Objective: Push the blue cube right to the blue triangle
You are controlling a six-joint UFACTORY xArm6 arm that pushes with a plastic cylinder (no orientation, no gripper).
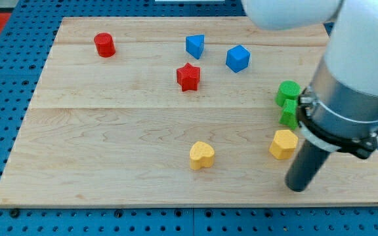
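The blue cube (237,58) lies near the view's top, right of centre. The blue triangle (195,46) lies just to its left and slightly higher, with a small gap between them. My tip (298,188) rests on the board at the view's lower right, far below both blue blocks. It stands just below and right of a yellow block (283,143), close to it. The arm's body hides the board's upper right part.
A red cylinder (104,44) lies at the upper left. A red star (188,77) lies below the blue triangle. Two green blocks (287,92) (289,113) sit at the right, partly behind the arm. A yellow heart (201,155) lies at lower centre. The wooden board (110,131) ends close to my tip.
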